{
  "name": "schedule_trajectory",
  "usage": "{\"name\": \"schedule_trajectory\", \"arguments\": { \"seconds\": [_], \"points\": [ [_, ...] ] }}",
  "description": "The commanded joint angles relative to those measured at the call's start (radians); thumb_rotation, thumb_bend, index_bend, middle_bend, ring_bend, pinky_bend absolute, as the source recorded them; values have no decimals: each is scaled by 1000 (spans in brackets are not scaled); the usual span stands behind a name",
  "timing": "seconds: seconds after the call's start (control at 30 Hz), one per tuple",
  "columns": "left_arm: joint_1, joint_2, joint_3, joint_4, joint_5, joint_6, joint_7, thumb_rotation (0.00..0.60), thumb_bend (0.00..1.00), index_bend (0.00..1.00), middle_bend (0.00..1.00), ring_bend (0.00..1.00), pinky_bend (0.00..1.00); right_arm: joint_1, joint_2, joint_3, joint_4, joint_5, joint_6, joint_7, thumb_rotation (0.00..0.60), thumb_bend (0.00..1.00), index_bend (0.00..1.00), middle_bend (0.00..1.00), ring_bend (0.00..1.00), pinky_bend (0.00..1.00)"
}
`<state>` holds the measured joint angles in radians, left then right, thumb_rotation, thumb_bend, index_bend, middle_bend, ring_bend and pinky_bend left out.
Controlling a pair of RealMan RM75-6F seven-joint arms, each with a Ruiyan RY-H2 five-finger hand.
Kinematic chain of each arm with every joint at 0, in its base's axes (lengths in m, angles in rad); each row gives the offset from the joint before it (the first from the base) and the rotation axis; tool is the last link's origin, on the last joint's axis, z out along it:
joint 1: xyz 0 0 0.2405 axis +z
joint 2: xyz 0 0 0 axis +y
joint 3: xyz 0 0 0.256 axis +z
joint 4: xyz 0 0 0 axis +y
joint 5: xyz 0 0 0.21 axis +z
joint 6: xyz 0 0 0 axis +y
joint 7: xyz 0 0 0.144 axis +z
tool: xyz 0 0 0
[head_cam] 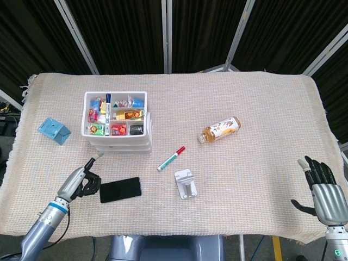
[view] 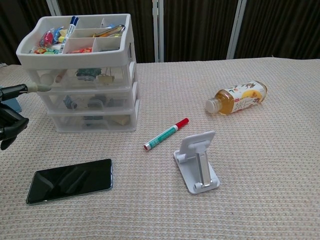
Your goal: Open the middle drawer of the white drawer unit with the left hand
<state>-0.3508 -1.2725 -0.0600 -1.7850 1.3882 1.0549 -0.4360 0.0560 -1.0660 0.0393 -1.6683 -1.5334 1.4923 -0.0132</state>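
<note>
- The left hand (head_cam: 81, 179) is being carried in at about 7 o'clock of the table (head_cam: 261, 98), just beside the left end of the black phone (head_cam: 120, 190); nothing is being held, one finger is being pointed toward the drawers and the others are being kept curled in.
- In the chest view that hand (view: 11, 117) is being shown at the left edge, with the pale fingertip (view: 41, 88) lying level with the seam between the top and middle drawers, near the unit's left front corner; whether it is touching cannot be told.
- The right hand (head_cam: 325, 190) is being held open and empty at about 4 o'clock, well apart from the work, and is best being left there.
- The white drawer unit (head_cam: 117, 128) is standing at about 10 o'clock, and its middle drawer (view: 87, 100) is sitting shut, flush with the drawers above and below.
- For a clean pull, the fingers are best being brought to the centre of the middle drawer's front, under its lip, rather than at the corner where the pointing finger is now aimed.
- The pull is best being directed straight toward 6 o'clock, since an off-centre tug is judged likely to skew the drawer or drag the light unit across the cloth.
- The phone is lying in the path of the withdrawing wrist, so the hand is best being kept raised above it.
- The loaded top tray (view: 75, 35) is being treated as a hazard: a jerk could be spilling its small items.
</note>
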Motion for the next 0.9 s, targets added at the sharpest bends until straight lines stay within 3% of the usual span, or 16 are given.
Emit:
{"name": "schedule_trajectory", "arguments": {
  "seconds": [0.03,0.47,0.9],
  "points": [
    [-22,-24,-22,18,-33,-22,5,600,655,0,852,876,656,0,1,0,0,0,0,2,600,0,0,0,0,0],
    [-78,-70,-73,47,-105,-87,-22,600,655,0,852,876,656,1,3,-2,-1,-1,-5,7,600,0,0,0,0,0],
    [-123,-116,-91,76,-116,-135,-43,600,655,0,851,876,656,-3,6,-3,-5,-8,3,8,600,0,0,0,0,0]
  ]
}}
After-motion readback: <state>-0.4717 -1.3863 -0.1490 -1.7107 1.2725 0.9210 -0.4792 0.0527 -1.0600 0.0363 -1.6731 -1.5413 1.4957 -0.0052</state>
